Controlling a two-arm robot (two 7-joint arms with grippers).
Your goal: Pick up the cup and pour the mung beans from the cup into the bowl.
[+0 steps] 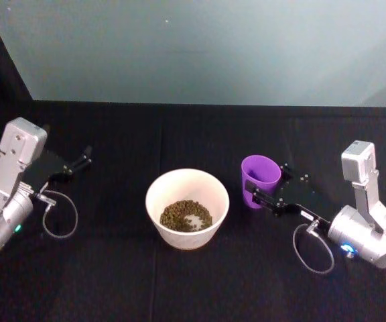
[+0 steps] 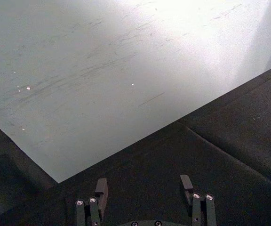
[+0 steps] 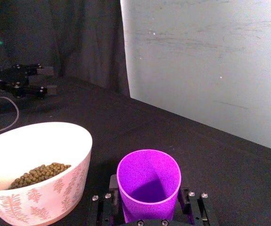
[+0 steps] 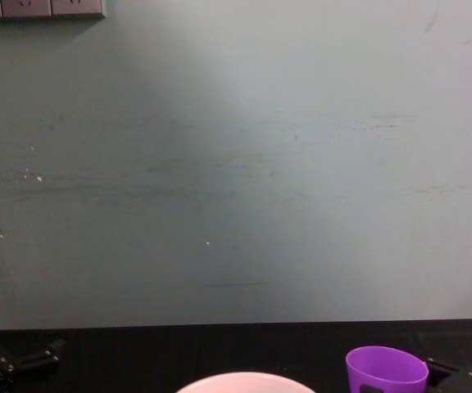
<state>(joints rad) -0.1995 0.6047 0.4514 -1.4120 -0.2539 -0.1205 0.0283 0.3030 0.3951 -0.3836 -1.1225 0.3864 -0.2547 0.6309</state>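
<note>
The purple cup (image 1: 261, 176) stands upright on the black table, right of the bowl (image 1: 187, 174). Its inside (image 3: 148, 181) looks plain purple, with no beans showing. My right gripper (image 1: 268, 184) reaches in from the right and is shut on the cup, one finger on each side of the whole cup. The pale bowl (image 3: 55, 188), printed with pink leaf shapes, holds a pile of mung beans (image 1: 186, 215) (image 3: 41, 173). In the chest view the cup (image 4: 386, 370) and the bowl's rim (image 4: 244, 381) show at the lower edge. My left gripper (image 1: 79, 161) rests open at the far left (image 2: 144, 186).
A pale wall (image 1: 200, 47) rises behind the table's far edge. Loose cable loops hang by each arm (image 1: 60, 216) (image 1: 311, 248). Black cloth (image 1: 112, 282) covers the table around the bowl.
</note>
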